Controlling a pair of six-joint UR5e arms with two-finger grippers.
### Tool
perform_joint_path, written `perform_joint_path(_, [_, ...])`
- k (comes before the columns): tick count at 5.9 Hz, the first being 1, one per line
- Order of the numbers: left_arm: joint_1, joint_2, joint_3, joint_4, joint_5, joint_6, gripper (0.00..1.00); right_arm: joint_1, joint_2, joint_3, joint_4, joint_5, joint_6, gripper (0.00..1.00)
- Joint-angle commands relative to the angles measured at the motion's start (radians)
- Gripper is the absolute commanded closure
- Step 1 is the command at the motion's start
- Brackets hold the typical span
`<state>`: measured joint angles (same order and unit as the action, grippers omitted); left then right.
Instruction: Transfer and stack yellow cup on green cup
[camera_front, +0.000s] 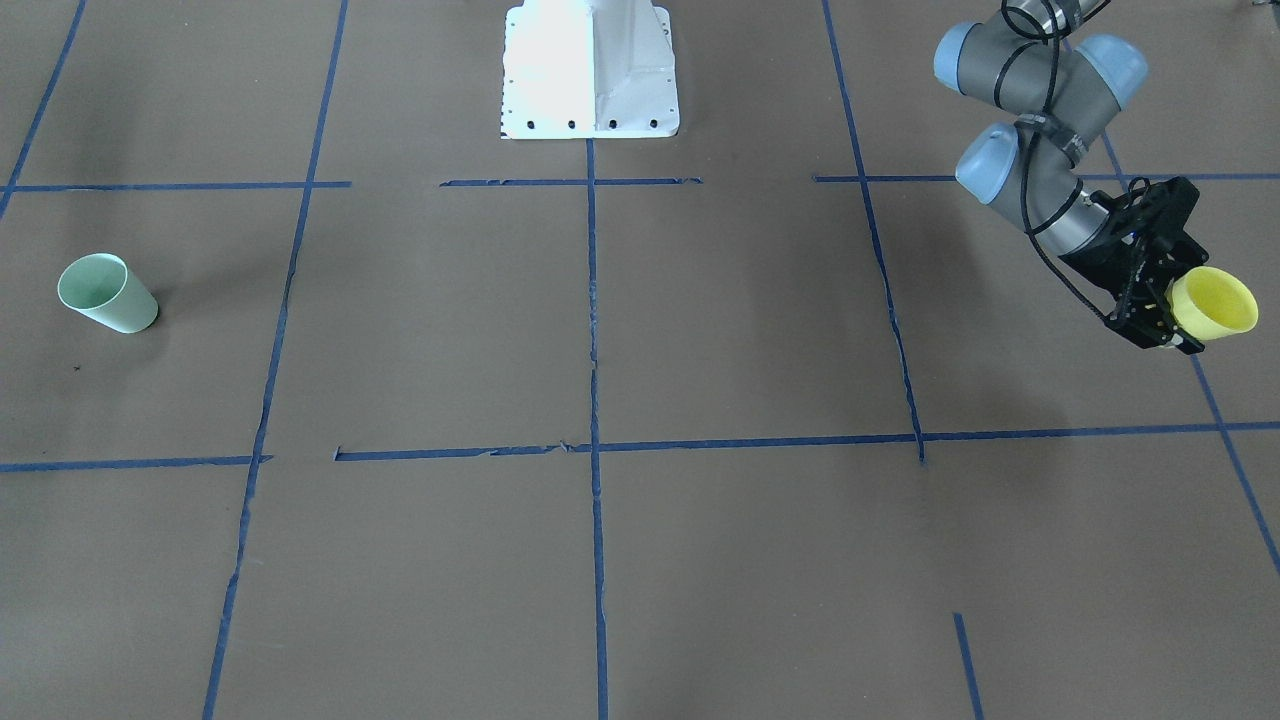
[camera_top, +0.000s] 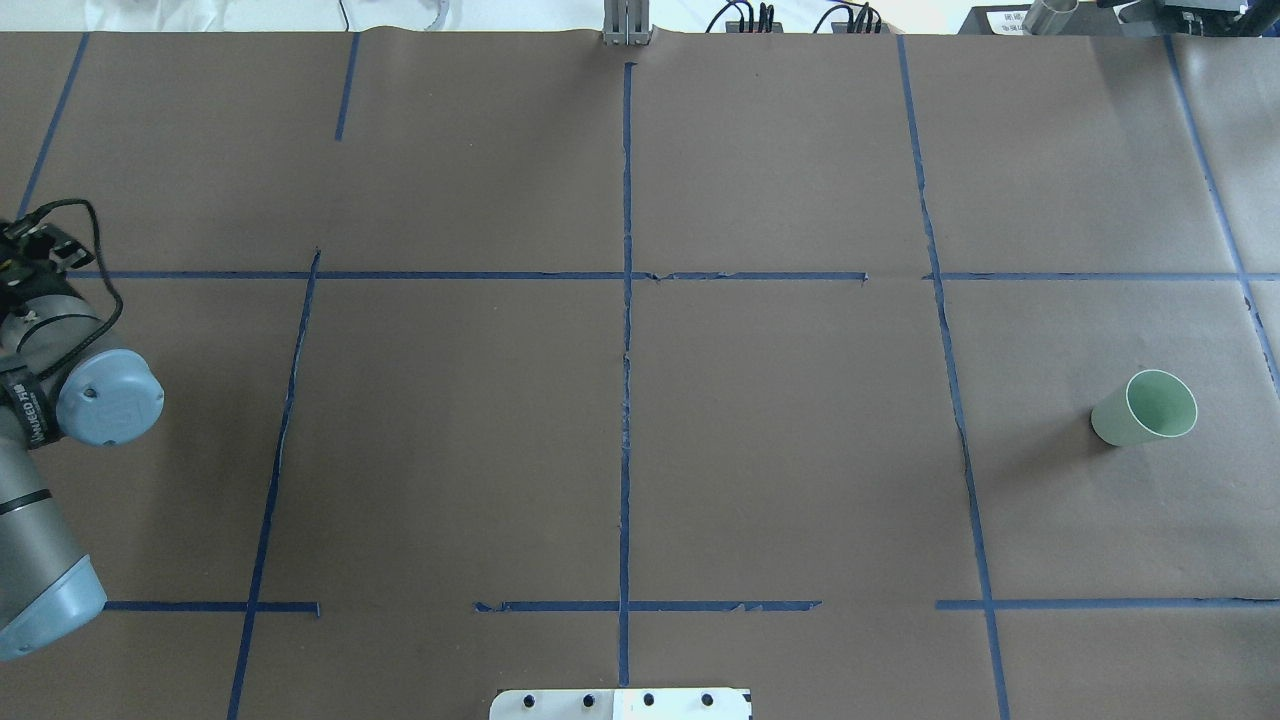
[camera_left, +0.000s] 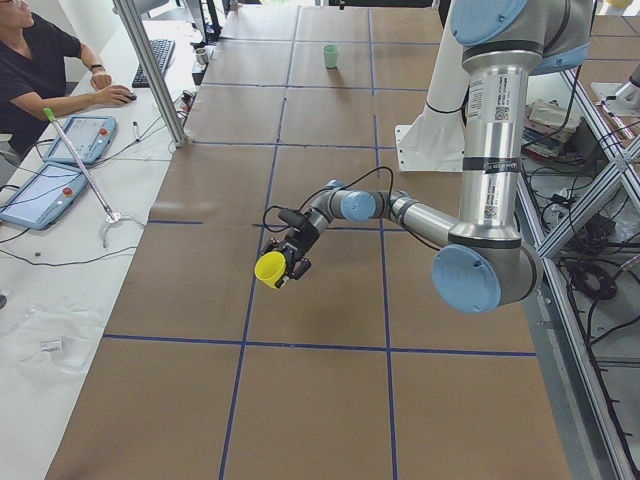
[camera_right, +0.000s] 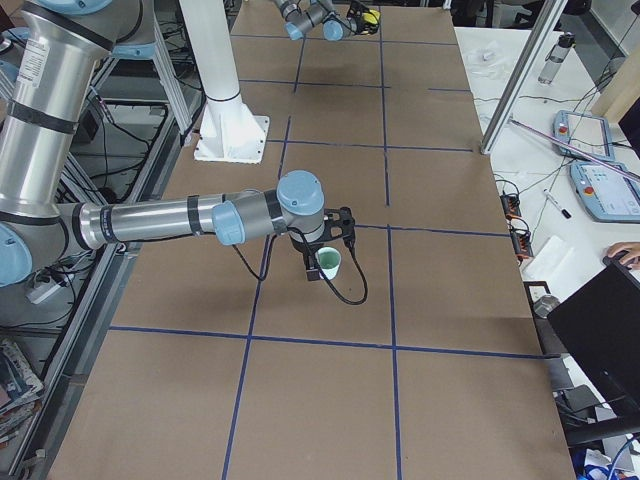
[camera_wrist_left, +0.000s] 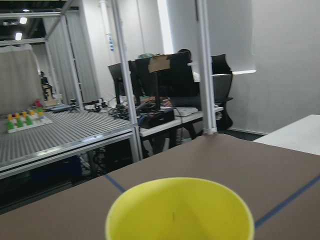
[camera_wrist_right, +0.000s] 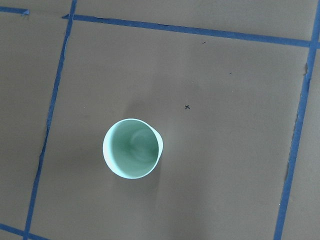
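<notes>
The yellow cup (camera_front: 1215, 303) is held off the table in my left gripper (camera_front: 1172, 312), tilted with its open mouth pointing away from the wrist. It also shows in the exterior left view (camera_left: 271, 268), and its rim fills the bottom of the left wrist view (camera_wrist_left: 180, 210). The green cup (camera_front: 105, 293) stands upright on the brown table at the far other end, also in the overhead view (camera_top: 1150, 408) and, mouth up, below the right wrist camera (camera_wrist_right: 132, 148). My right gripper (camera_right: 320, 255) shows only in the exterior right view, close by the green cup (camera_right: 328, 263); it is open.
The white robot base (camera_front: 590, 70) stands at the table's robot-side edge. Blue tape lines (camera_front: 592, 300) divide the brown table into squares. An operator (camera_left: 40, 60) sits at a side desk with tablets (camera_left: 75, 140), behind a metal post (camera_left: 150, 70).
</notes>
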<state>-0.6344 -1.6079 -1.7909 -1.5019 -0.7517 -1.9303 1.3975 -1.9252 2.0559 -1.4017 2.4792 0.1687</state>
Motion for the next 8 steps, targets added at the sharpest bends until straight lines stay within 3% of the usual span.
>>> perform_joint_path(1, [-0.005, -0.087, 0.056, -0.392, 0.066, 0.376, 0.89, 0.000, -0.002, 0.003, 0.000, 0.021, 0.043, 0.00])
perform_joint_path(2, [0.005, -0.175, 0.165, -0.623, 0.054, 0.516, 0.90, 0.000, 0.005, 0.010, 0.004, 0.027, 0.055, 0.00])
perform_joint_path(3, [0.019, -0.272, 0.259, -0.775, 0.055, 0.741, 0.89, 0.000, 0.020, 0.012, 0.004, 0.018, 0.081, 0.00])
perform_joint_path(4, [0.066, -0.318, 0.269, -0.923, -0.004, 0.807, 0.90, 0.000, 0.043, 0.010, 0.004, 0.015, 0.081, 0.00])
perform_joint_path(5, [0.085, -0.349, 0.256, -0.977, -0.061, 0.886, 0.93, -0.002, 0.055, 0.013, 0.006, 0.018, 0.081, 0.00])
perform_joint_path(6, [0.111, -0.409, 0.255, -1.082, -0.166, 1.031, 0.93, -0.003, 0.087, 0.013, 0.006, 0.023, 0.083, 0.00])
perform_joint_path(8, [0.110, -0.449, 0.258, -1.263, -0.473, 1.329, 0.92, -0.086, 0.206, 0.045, 0.003, 0.020, 0.116, 0.00])
